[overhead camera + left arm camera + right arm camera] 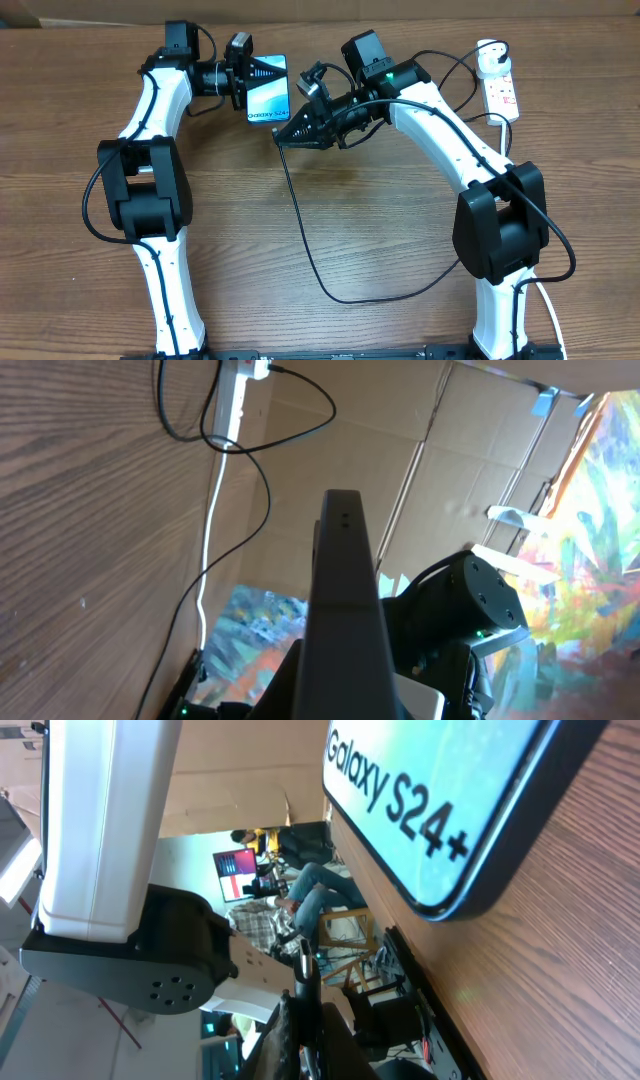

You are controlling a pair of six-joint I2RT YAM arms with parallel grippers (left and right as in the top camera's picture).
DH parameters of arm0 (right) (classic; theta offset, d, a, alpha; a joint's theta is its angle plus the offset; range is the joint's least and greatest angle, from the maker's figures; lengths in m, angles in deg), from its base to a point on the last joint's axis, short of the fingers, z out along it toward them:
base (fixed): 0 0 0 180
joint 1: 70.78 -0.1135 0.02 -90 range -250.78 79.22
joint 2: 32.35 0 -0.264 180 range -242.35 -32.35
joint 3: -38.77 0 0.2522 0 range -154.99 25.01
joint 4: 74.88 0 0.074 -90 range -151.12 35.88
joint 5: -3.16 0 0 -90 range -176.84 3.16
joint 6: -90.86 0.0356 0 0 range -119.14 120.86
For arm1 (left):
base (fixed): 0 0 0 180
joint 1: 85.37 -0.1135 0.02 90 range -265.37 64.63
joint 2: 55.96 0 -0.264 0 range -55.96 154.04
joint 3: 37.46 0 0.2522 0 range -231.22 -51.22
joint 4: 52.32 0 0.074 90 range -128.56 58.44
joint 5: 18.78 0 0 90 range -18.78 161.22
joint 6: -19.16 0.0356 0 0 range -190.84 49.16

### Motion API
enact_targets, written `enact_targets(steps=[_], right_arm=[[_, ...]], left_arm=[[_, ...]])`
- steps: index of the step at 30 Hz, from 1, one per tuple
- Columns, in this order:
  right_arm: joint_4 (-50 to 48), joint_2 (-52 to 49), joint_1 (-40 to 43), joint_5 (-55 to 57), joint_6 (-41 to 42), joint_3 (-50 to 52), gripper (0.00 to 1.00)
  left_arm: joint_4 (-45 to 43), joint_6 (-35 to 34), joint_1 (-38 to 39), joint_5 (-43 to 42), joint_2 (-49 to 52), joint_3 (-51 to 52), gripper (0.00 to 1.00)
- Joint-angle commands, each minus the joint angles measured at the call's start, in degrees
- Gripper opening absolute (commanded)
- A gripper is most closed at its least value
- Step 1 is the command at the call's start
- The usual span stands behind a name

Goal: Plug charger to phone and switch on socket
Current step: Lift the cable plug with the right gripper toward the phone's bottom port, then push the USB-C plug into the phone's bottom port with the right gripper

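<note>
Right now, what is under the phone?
Wooden table shows beneath the phone, its lettered end well above the wood. The left gripper covers the other end, so anything under there, a lower finger included, is hidden.

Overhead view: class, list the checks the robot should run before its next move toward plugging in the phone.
1. Grip: right gripper holds thin black charger cable: ok.
2. Plugged: cable in slim blue-screened phone: not ok, apart.
3. Support: left gripper steadies phone: ok.
4. Supply: round white adapter in narrow white power strip: ok.
5. Power: strip switched on: cannot tell.
</note>
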Motion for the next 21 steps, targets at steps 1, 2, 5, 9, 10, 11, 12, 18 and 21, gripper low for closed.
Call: enact_targets(steps=[1,2,5,9,10,11,12,18,21], right_arm=[[-1.29,1.42,-0.24,0.11,1.84,1.36,0.04],[-2.32,1.42,-0.24,0.04,2.58,2.19,0.04],[-5.11,1.31,-0.24,-0.02,4.02,3.67,0.04],[-6.67,1.27,-0.24,-0.13,3.98,3.85,0.04],[-7.02,1.27,-0.24,-0.15,4.00,3.85,0.04],[-7.21,1.25,-0.24,-0.15,4.02,3.85,0.04],[-7.39,1.22,-0.24,-0.15,4.02,3.85,0.04],[-7.93,1.22,-0.24,-0.15,4.04,3.85,0.04],[-9.51,1.20,-0.24,-0.15,5.40,3.85,0.04]], left_arm=[[-1.25,-4.52,-0.11,-2.67,-2.69,-1.60,0.04],[-1.70,-5.46,-0.04,-2.67,-2.69,-1.60,0.04],[-2.34,-6.82,-0.04,-2.67,-2.69,-1.60,0.04],[-2.73,-6.82,0.04,-2.67,-2.69,-1.60,0.04],[-2.73,-6.82,0.11,-2.67,-2.69,-1.60,0.04],[-2.73,-6.80,0.17,-2.67,-2.69,-1.60,0.04],[-2.73,-6.82,0.22,-2.67,-2.69,-1.60,0.04],[-3.54,-6.78,0.39,-2.64,-2.69,-1.60,0.04],[-3.85,-6.78,0.48,-2.64,-2.69,-1.60,0.04]])
